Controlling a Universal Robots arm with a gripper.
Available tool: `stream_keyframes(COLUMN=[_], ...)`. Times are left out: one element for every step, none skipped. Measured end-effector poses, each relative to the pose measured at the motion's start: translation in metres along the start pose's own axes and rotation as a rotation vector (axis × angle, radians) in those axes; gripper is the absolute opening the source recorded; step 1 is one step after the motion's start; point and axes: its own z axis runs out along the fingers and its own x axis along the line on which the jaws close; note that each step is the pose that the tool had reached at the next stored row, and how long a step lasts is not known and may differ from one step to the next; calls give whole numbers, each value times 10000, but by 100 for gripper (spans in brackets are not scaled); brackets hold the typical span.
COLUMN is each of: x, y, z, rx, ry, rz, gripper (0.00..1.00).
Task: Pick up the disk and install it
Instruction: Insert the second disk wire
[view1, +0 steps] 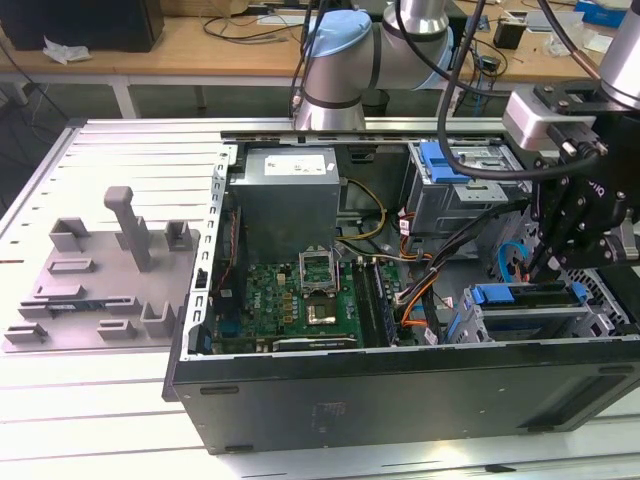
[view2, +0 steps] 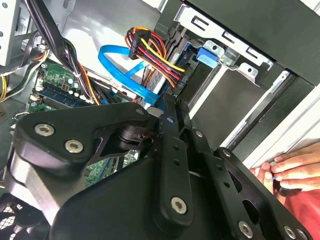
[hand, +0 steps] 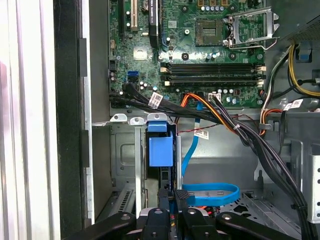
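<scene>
Lighting is even and diffuse in the exterior view; the aluminium table (view1: 110, 420) reads pale and slightly washed out, with soft shadows under the computer case (view1: 400, 390). The case interior is darker than its surroundings.

In the second wrist view, the gripper (view2: 170, 150) linkage in the foreground is sharp and in focus; bright glare falls on the case's metal floor (view2: 100, 25).

In the first wrist view, the motherboard (hand: 190, 50) is evenly lit and sharp, while the white frame rail (hand: 25, 120) is overexposed.
</scene>
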Motion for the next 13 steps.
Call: stream_keyframes(x=[3,5,7,9,10,11,11,11,11,11,11,10,10], y=[0,0,0,0,0,0,0,0,0,0,0,0,0], z=[1,1,2,4,5,6,7,11,13,16,19,23,25], rx=[0,0,0,0,0,0,0,1,0,1,0,0,0], ry=[0,1,1,1,0,2,4,2,2,2,2,1,1], rz=[0,0,0,0,0,0,0,-1,0,0,0,-1,-1], gripper=[16,16,16,16,16,16,16,16,16,16,16,16,16])
